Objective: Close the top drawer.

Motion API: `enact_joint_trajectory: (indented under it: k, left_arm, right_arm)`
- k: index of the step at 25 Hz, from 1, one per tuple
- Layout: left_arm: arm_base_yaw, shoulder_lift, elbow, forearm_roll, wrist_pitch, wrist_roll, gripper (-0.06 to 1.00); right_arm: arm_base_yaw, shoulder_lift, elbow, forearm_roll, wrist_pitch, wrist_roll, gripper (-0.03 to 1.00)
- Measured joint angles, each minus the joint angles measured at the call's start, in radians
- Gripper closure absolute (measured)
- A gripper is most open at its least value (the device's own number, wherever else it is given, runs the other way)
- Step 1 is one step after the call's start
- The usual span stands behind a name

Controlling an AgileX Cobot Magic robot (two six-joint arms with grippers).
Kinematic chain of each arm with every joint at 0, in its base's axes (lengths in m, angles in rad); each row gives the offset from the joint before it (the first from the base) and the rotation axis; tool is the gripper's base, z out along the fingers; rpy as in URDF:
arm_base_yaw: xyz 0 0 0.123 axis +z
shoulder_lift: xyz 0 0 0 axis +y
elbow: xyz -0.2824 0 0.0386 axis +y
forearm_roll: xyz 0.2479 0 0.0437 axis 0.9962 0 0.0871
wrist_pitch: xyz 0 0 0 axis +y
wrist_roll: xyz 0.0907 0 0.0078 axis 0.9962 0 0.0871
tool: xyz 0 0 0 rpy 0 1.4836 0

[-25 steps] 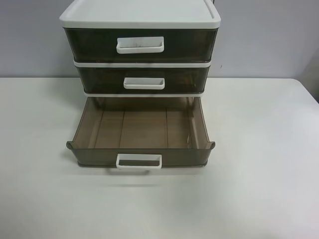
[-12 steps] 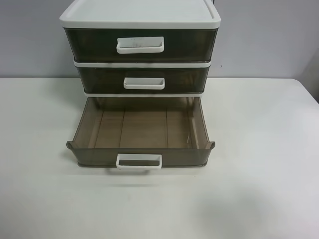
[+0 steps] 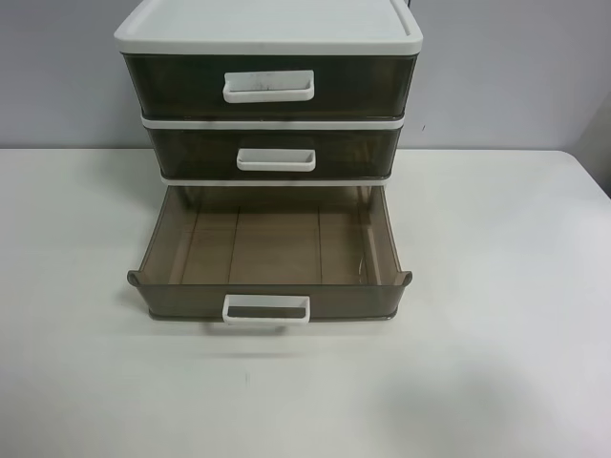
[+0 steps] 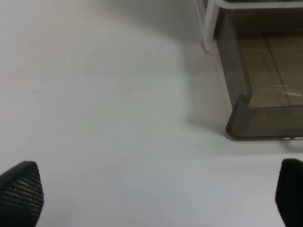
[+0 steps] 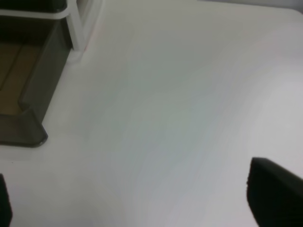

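The top drawer (image 3: 172, 84) is smoky brown see-through plastic with a wide, faintly scuffed white handle (image 3: 268, 86). It sits under the cabinet's white lid (image 3: 267, 29), its front about in line with the lid's edge. Neither arm shows in the exterior high view. My left gripper (image 4: 156, 198) is open and empty over the table, its fingertips (image 4: 19, 194) wide apart. My right gripper (image 5: 139, 198) is also open and empty, low over the table, with both fingertips (image 5: 274, 194) in view.
The middle drawer (image 3: 181, 153) is pushed in. The bottom drawer (image 3: 269, 250) is pulled far out and empty. Its front corners show in the left wrist view (image 4: 255, 118) and the right wrist view (image 5: 28, 118). The white table (image 3: 496, 315) spreads around the cabinet.
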Motion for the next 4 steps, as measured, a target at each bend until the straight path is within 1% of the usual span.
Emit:
enact_joint_trajectory:
  k: [4]
  left_arm:
    - [0.000,0.000,0.000,0.000,0.000,0.000,-0.05]
  right_arm:
    - [-0.001,0.000,0.000,0.000,0.000,0.000,0.00]
